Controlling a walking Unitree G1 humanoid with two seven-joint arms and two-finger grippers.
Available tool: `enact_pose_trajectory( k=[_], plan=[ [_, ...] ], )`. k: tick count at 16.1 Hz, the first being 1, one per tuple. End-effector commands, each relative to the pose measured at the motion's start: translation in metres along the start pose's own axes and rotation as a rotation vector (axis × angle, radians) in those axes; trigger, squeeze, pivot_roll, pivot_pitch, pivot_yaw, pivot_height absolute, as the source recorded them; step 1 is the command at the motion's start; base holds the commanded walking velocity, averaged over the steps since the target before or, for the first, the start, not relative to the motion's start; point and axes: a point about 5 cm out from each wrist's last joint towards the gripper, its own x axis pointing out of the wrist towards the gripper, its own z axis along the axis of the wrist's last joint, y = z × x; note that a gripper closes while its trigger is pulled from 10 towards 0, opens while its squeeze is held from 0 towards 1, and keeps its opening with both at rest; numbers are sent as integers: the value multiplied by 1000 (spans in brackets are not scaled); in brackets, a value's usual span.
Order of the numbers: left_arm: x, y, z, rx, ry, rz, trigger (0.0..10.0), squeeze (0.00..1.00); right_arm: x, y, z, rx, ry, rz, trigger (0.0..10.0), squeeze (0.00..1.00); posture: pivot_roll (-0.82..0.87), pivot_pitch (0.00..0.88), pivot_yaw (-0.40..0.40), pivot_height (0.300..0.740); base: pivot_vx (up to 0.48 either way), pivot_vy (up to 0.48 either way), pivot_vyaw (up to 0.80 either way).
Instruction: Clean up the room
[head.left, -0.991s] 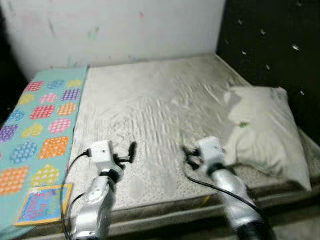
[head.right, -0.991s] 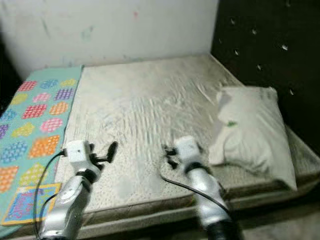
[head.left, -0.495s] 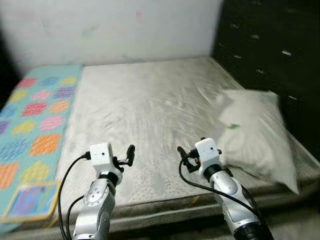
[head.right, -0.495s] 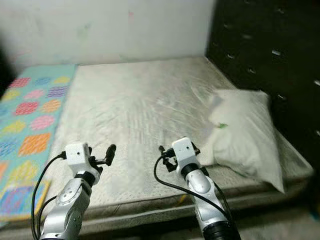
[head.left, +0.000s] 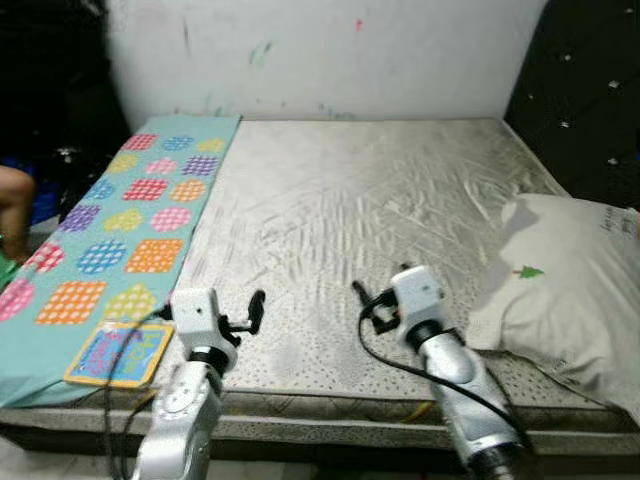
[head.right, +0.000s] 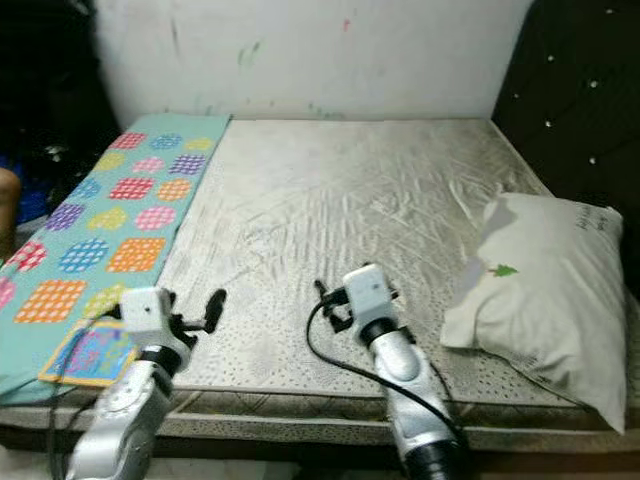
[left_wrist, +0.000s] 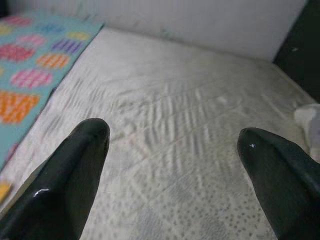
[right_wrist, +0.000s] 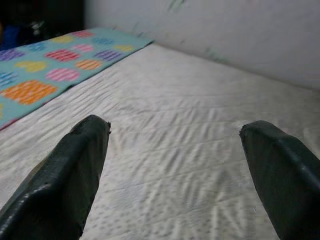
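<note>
A bed with a wrinkled pale grey sheet lies before me. A teal quilt with coloured patches runs along its left side, and a colourful flat book rests on the quilt's near corner. A white pillow lies at the right, by the dark headboard. My left gripper hovers over the bed's near edge, open and empty, as the left wrist view shows. My right gripper is held beside it, also open with nothing between its fingers.
A dark tufted headboard stands at the right and a marked white wall at the back. Part of a person shows at the far left edge, beside dark clutter. The mattress's front edge is just below my arms.
The camera has swung left and steadied, so the quilt and pillow sit further right in the picture. Both arms keep the same raised pose with their fingers apart.
</note>
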Motion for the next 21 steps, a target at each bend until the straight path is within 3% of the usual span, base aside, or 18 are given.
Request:
enact_pose_trajectory(
  k=[1, 5, 11, 15, 21],
  plan=[
    [-5, 4, 9, 37, -20, -13, 10000, 0, -5, -7, 5, 19, -18, -25, 10000, 0, -74, 0, 23, 740, 0, -307, 0],
    [-14, 12, 4, 40, 3, 6, 10000, 0, -20, -13, 4, -7, -10, -21, 10000, 0, -81, 0, 24, 740, 0, -313, 0],
    [-11, 2, 5, 23, 3, -16, 10000, 0, -14, -9, 8, -14, -9, -6, 10000, 0, -77, 0, 21, 740, 0, -391, 83],
    [-13, 5, 5, -37, -12, -21, 10000, 0, -15, -6, 5, -25, 0, 10, 10000, 0, -77, 0, 24, 740, 0, 0, 400],
    [-12, 0, 5, -41, -11, -57, 10000, 0, -17, -5, 2, -35, 10, 13, 10000, 0, -81, 0, 28, 740, 306, 0, 0]
  ],
)
